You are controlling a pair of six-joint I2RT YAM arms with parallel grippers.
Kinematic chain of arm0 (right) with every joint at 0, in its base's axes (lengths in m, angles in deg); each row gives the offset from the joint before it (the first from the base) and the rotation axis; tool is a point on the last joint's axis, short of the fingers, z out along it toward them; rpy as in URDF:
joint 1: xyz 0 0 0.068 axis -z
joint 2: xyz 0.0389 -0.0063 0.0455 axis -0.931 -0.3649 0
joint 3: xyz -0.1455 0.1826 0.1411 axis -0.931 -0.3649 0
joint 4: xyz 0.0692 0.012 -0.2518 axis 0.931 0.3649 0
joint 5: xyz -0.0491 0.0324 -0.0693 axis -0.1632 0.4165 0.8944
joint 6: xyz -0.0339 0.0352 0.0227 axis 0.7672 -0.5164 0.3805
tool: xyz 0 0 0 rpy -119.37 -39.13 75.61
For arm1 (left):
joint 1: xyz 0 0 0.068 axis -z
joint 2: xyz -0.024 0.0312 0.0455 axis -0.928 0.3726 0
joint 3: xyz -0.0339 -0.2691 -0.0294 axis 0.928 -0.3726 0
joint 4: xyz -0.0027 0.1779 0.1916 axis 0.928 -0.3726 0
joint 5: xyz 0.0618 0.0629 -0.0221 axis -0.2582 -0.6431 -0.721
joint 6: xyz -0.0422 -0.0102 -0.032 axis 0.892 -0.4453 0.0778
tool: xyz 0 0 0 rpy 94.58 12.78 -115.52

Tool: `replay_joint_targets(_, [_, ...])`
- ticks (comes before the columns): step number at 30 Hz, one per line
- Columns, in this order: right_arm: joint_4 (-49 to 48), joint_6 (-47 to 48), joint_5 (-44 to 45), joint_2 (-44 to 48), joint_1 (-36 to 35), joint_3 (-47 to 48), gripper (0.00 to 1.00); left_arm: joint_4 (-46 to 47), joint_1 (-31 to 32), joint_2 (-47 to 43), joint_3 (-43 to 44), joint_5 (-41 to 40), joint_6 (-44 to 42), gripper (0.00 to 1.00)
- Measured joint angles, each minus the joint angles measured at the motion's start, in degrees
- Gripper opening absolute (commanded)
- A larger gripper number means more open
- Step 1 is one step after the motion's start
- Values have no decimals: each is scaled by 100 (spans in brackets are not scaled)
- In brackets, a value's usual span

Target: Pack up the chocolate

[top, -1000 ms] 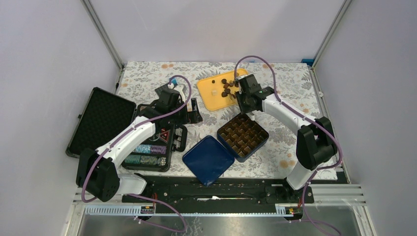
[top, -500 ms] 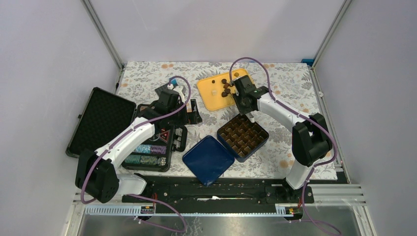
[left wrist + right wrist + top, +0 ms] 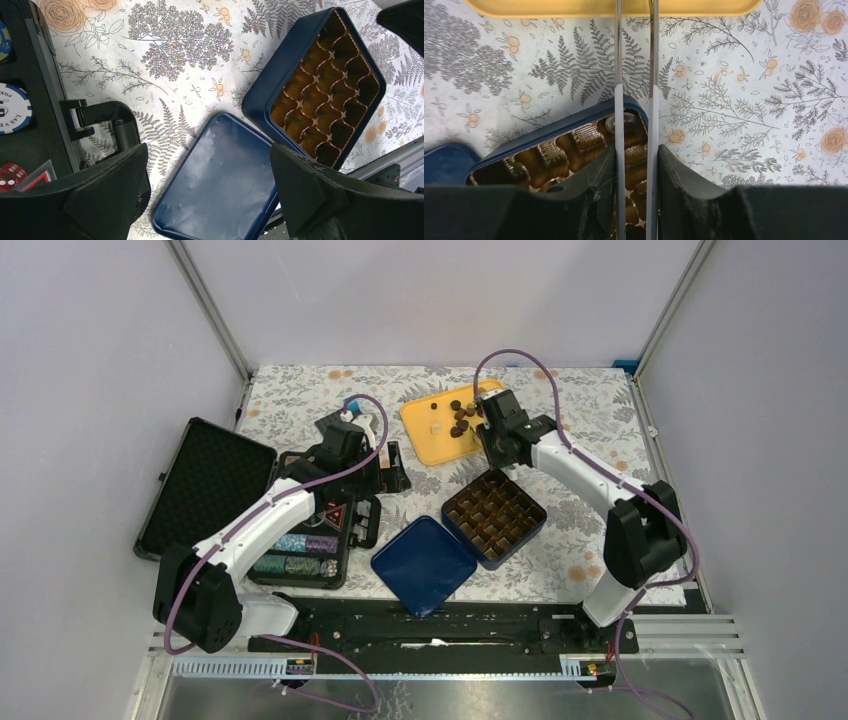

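Several dark brown chocolate pieces (image 3: 462,418) and one pale cream piece (image 3: 435,426) lie on a yellow tray (image 3: 425,445) at the back. The open blue tin (image 3: 494,517) with a gold cell insert sits in front of it. My right gripper (image 3: 493,445) hovers between the tray and the tin. In the right wrist view the thin blades (image 3: 634,5) of the tongs it holds stand a narrow gap apart with nothing between them, and they reach the tray's near edge (image 3: 574,7). A roundish piece sits in the tin's corner cell (image 3: 624,122). My left gripper (image 3: 380,468) is wide open and empty (image 3: 207,165).
The blue tin lid (image 3: 424,564) lies flat left of the tin and also shows in the left wrist view (image 3: 225,185). An open black poker-chip case (image 3: 310,540) with chips and red dice lies at the left under my left arm, its foam lid (image 3: 205,485) spread further left.
My right gripper stayed between the tray and the tin, shifting only slightly. The left arm has not moved.
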Motion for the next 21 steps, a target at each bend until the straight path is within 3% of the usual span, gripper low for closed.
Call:
replay_joint_targets(13, [-103,-398,-22,787,0,-254,4,0,-2,2,2,4,-2,99])
replay_joint_targets(21, [407,-505,-195,1637,-4,-382,4,4,-2,15,11,7,0,99])
